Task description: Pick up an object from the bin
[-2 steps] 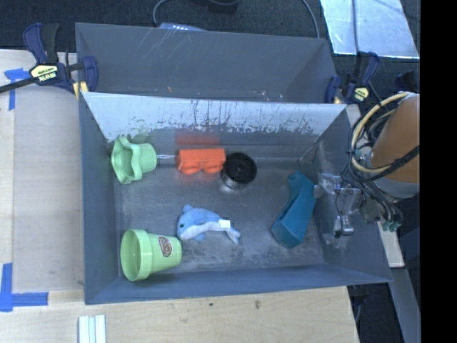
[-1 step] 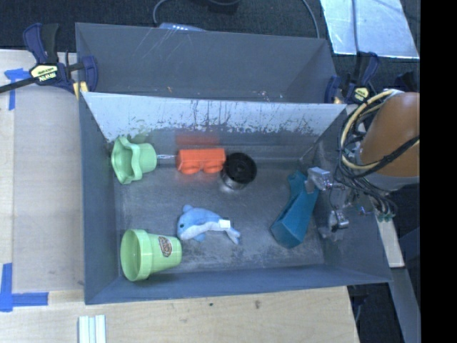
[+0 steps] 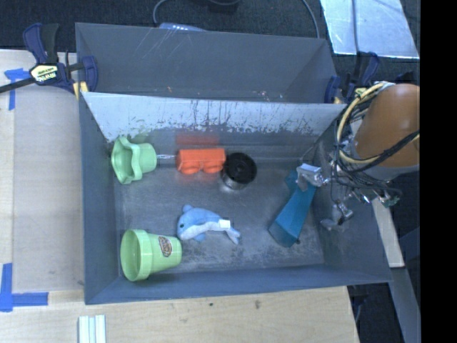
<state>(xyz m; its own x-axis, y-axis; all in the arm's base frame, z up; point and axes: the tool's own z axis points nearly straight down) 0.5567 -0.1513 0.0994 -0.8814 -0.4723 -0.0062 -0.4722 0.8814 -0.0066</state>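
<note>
The gripper (image 3: 334, 215) hangs low at the right wall of the bin (image 3: 214, 66), under the arm's orange cover. Whether it is wide or narrow cannot be told. Just left of it lies a blue wedge (image 3: 293, 214), its narrow end far and its broad end near; whether the two touch is unclear. Along the far side lie a black cap (image 3: 238, 168), an orange block (image 3: 201, 161) and a green funnel (image 3: 132, 159). Nearer are a blue dolphin (image 3: 202, 224) and, at the near left, a green cup (image 3: 148, 254) on its side.
</note>
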